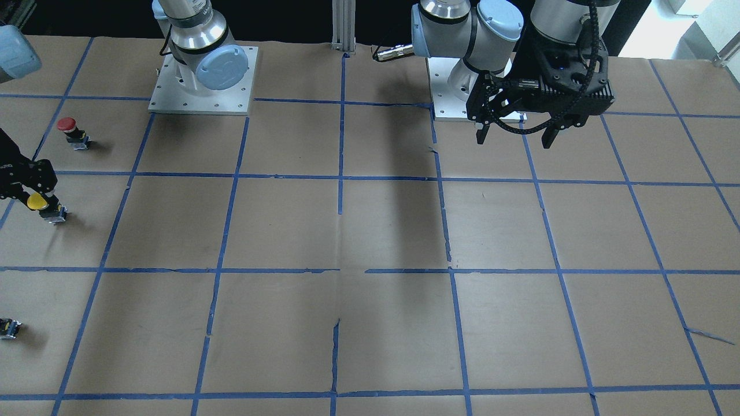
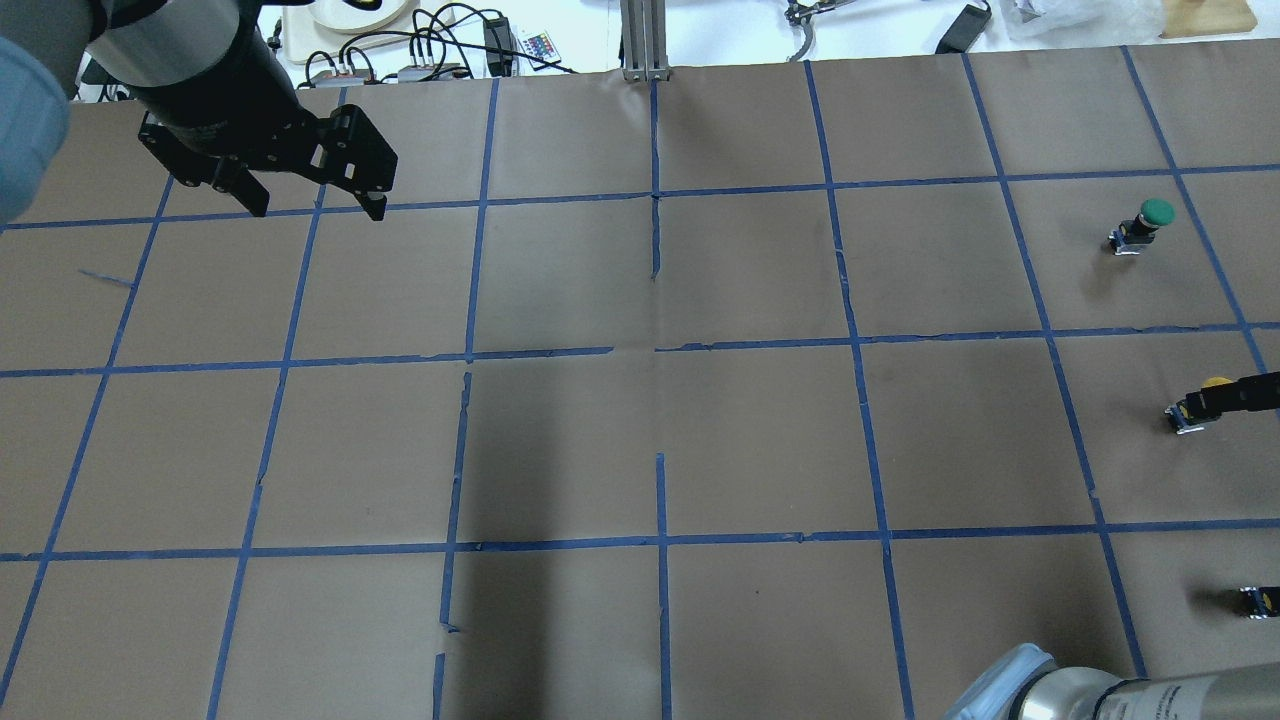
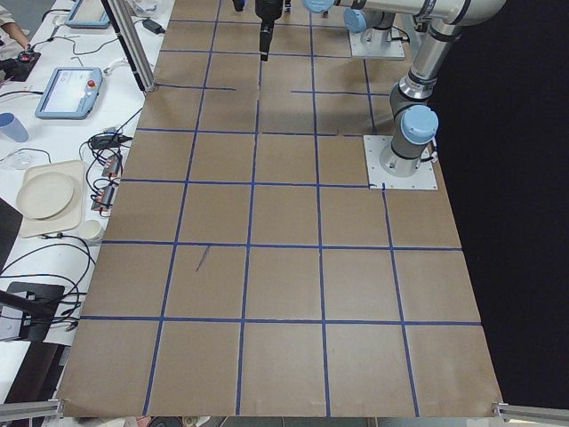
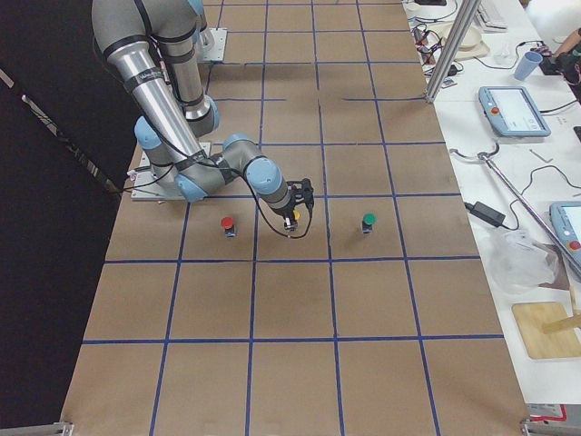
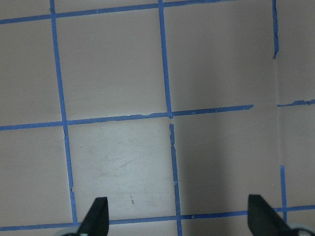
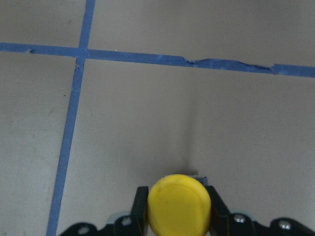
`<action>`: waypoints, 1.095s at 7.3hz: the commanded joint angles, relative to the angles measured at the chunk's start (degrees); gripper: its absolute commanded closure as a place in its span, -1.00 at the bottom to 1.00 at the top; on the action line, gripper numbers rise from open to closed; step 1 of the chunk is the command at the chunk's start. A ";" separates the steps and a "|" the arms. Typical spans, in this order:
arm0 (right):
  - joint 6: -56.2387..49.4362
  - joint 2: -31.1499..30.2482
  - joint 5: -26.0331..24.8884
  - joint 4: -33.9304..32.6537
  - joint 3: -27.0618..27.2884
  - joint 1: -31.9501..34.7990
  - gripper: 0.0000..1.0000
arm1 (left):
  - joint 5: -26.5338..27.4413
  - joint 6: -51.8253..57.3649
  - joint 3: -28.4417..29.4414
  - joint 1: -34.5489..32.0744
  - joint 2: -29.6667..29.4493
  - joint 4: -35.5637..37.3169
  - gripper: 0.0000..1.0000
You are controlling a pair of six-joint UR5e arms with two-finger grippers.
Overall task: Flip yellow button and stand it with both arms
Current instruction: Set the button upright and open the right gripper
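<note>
Yellow button sits clamped in right pincer; left pincer gapes above blue-taped brown paper.

A robotics lab is pictured — two robot arms bolted by white base plates to a paper-covered table gridded in blue tape, teach pendants laid on the far bench.

Right tool cropped at frame edge

On brown paper-covered worktop gridded with blue tape: upright red-capped push button, upright green-capped push button; yellow push button in right pincer.
</note>
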 commanded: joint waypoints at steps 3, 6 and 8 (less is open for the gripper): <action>-0.15 0.06 -0.09 -0.61 -0.14 0.00 0.40 | -0.06 0.06 0.02 -0.01 -0.01 -0.02 -0.99; -0.24 0.06 -0.35 -1.05 -0.14 0.00 0.18 | -0.14 0.06 0.02 -0.01 -0.01 -0.02 -0.99; -0.06 0.06 -0.88 -1.05 -0.14 0.00 0.09 | -0.14 0.06 0.02 -0.01 -0.01 -0.02 -0.99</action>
